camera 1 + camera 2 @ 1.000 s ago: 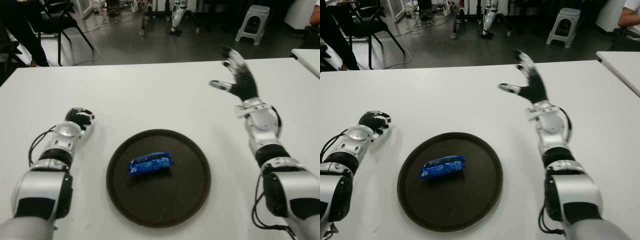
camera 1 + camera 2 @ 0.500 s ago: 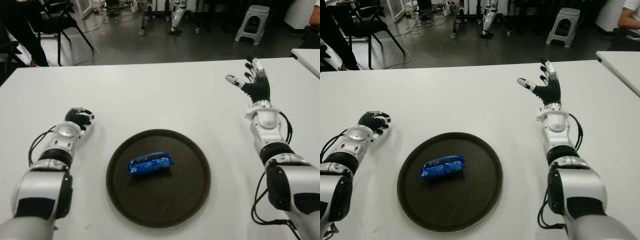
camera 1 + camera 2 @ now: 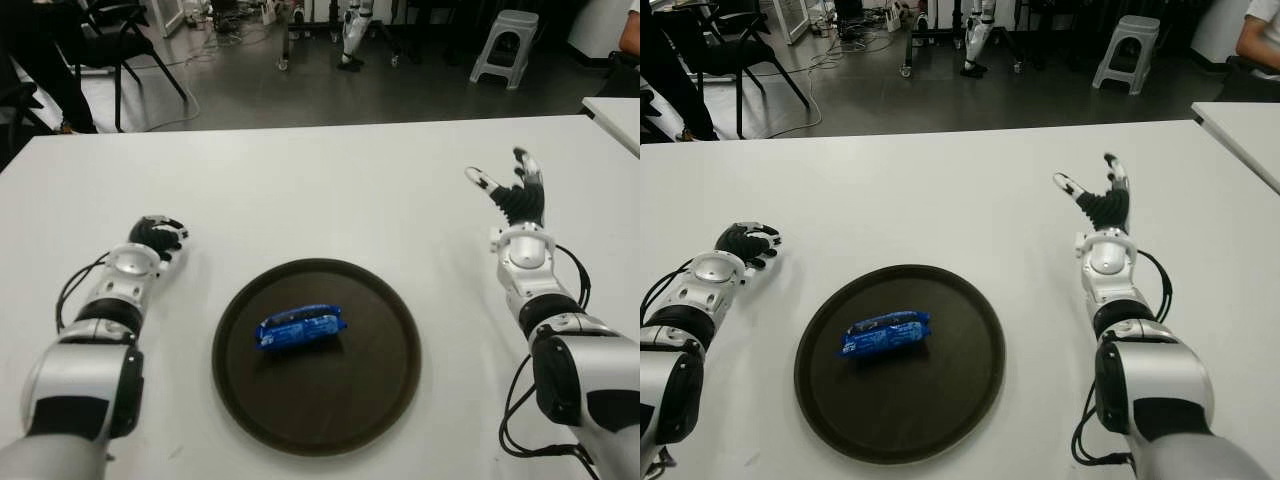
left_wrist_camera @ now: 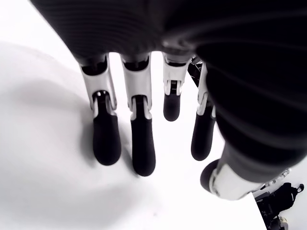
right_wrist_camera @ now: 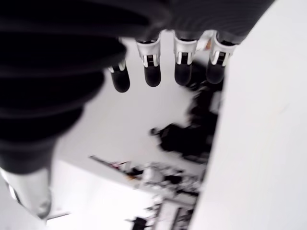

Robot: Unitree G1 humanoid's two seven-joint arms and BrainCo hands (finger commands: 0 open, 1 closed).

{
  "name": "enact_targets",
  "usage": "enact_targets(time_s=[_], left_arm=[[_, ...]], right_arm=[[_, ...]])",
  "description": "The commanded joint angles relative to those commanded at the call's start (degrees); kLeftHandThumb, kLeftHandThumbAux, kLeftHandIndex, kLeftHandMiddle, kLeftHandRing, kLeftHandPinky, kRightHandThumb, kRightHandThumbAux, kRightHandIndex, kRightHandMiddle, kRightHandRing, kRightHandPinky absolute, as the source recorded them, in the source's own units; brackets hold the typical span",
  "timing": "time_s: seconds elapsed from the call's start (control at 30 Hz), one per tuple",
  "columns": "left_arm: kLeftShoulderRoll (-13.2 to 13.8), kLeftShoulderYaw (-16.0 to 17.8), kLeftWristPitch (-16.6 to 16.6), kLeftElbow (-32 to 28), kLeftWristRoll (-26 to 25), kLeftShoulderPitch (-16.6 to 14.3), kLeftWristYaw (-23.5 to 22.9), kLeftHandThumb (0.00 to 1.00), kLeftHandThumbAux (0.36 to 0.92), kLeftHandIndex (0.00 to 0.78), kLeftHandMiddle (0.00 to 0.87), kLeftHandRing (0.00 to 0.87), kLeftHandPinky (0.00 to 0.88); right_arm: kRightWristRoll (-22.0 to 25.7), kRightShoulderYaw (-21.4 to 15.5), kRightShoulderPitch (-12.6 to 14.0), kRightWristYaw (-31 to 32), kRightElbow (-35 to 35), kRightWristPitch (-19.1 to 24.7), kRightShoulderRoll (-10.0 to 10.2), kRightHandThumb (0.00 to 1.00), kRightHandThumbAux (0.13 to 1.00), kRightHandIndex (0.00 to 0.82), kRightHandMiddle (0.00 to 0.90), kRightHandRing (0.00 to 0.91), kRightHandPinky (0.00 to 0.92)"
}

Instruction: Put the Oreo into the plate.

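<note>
The two eye views look forward and down from the robot's head at the white counter (image 3: 330, 180), set slightly apart side by side, so the same scene sits a little further left in the right eye view. Both share the dark round plate (image 3: 390, 390) near the bottom centre, the left hand (image 3: 158, 236) on the left, the right hand (image 3: 515, 195) on the right, and a strip of floor with a stool (image 3: 505, 45) beyond the counter's far edge. Each wrist view looks from very close along its own hand: the left hand's fingers (image 4: 106, 139) fill the left wrist view over the counter, and the right hand's fingertips (image 5: 152, 74) line the right wrist view.
</note>
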Motion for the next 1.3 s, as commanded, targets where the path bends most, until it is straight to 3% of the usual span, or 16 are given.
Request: enact_targets(time_s=[0.17,0.27,0.57,0.9,1.17,1.3], left_arm=[[0.0,-0.6,0.3,-0.1,0.5,0.0,0.5,0.668,0.732,0.396,0.133,0.164,0.160],[-0.1,-0.5,-0.1,0.0,0.5,0.1,0.9,0.669,0.730,0.397,0.135,0.168,0.175],[-0.2,0.1,-0.5,0.2,0.0,0.3,1.2,0.670,0.729,0.397,0.139,0.175,0.202],[-0.3,-0.2,0.4,0.0,0.4,-0.2,1.0,0.667,0.730,0.396,0.128,0.165,0.191],[-0.1,-0.1,0.3,0.1,0.4,-0.1,0.9,0.669,0.730,0.397,0.139,0.173,0.184],[-0.1,-0.2,0.2,0.1,0.4,-0.1,0.9,0.669,0.730,0.397,0.142,0.177,0.188]], right_arm=[[2.8,-2.9,-0.4,5.1,-0.2,3.5,0.3,0.000,0.701,0.006,0.013,0.000,0.001],[3.5,-3.7,-1.3,7.8,0.0,7.6,-0.1,0.000,0.764,0.059,0.062,0.044,0.041],[1.5,-2.8,-1.7,8.9,0.2,15.2,-0.8,0.000,0.830,0.130,0.115,0.106,0.097],[1.5,-3.3,-2.4,7.0,0.1,17.9,-0.6,0.000,0.869,0.153,0.153,0.151,0.138],[1.5,-3.4,-2.3,6.9,0.2,18.3,-0.6,0.000,0.853,0.173,0.176,0.182,0.182],[1.4,-3.4,-2.3,6.9,0.2,18.2,-0.5,0.000,0.847,0.153,0.168,0.168,0.151]])
